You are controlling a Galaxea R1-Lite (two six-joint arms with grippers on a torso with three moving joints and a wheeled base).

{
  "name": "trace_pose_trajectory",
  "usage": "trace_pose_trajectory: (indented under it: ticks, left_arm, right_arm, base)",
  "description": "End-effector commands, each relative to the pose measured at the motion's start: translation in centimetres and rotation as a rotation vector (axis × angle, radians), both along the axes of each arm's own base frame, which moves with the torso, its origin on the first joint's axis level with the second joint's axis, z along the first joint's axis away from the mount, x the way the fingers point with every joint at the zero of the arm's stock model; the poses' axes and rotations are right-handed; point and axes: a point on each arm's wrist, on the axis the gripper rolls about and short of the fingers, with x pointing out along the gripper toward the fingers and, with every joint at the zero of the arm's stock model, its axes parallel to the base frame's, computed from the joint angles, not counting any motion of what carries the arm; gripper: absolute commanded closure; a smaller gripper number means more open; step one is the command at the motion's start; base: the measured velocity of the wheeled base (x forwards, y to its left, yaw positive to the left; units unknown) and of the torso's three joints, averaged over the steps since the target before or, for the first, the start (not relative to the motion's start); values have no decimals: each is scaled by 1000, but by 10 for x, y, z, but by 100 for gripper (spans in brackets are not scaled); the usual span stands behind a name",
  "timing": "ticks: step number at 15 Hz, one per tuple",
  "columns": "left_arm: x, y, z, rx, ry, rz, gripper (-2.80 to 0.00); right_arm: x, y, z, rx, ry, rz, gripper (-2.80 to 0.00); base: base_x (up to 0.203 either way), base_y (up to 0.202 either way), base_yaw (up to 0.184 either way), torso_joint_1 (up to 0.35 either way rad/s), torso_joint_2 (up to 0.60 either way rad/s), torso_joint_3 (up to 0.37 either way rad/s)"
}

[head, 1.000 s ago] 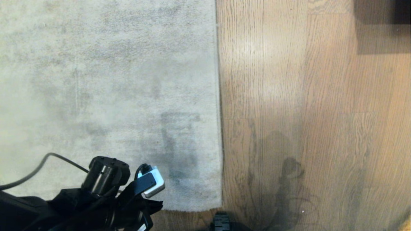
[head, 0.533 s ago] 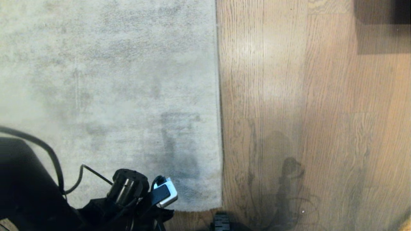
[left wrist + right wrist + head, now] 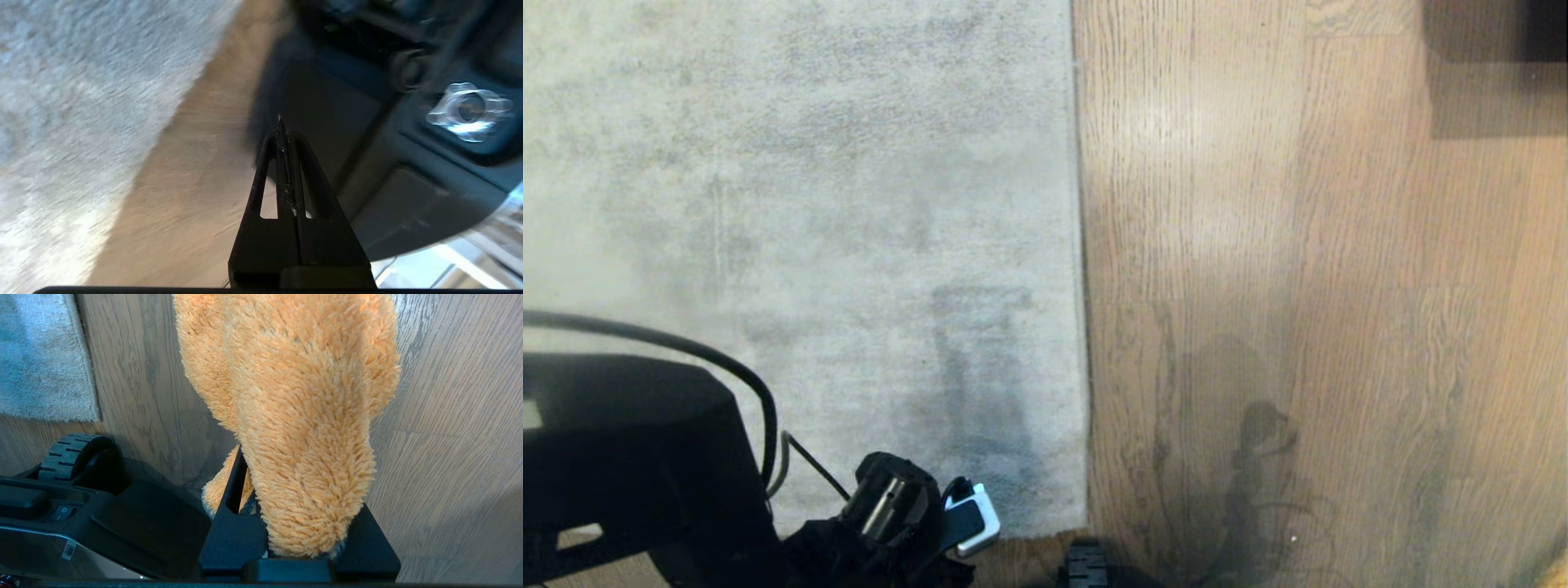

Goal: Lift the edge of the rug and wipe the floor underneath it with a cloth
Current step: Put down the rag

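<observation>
My left gripper (image 3: 282, 122) is pressed together with nothing between its fingers, and it hangs low over the strip of floor (image 3: 184, 171) that runs between the rug (image 3: 81, 102) and my own dark base (image 3: 367, 163). From my head I see only the back of that arm, its wrist (image 3: 890, 502) down at the near corner of the rug, with a black cable (image 3: 727, 367) looping over the pile behind it. The rug lies flat, and its edge (image 3: 1081, 286) runs straight away from me, with pale pile to my left of it and bare wood floor (image 3: 1339, 286) to my right. My right gripper (image 3: 294, 539) is pinching the cloth (image 3: 302, 416): the fluffy orange-tan rag is bunched between the fingers and sticks out past their tips, above the floor (image 3: 449, 416) on my right side. In that wrist view the near corner of the rug (image 3: 41, 355) shows off to one side, well apart from the cloth, and one of my wheels (image 3: 69, 457) sits just below that corner.
</observation>
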Motion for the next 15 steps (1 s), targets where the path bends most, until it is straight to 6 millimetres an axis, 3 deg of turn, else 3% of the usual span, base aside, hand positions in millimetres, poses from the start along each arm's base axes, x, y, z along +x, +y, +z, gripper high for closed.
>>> trace_pose_trajectory:
  ticks: [1, 9, 15]
  left_arm:
    - [2, -5, -5, 55, -19, 14, 0]
    - [9, -12, -24, 262, -22, 75, 0]
    - [25, -31, -47, 299, -2, 57, 0]
  right_arm:
    - [0, 0, 0, -1, 2, 0, 0]
    - [0, 0, 0, -1, 2, 0, 0]
    - [0, 0, 0, -1, 2, 0, 0]
  base:
    - [0, 0, 0, 0, 0, 0]
    - [0, 0, 0, 0, 0, 0]
    - [0, 0, 0, 0, 0, 0]
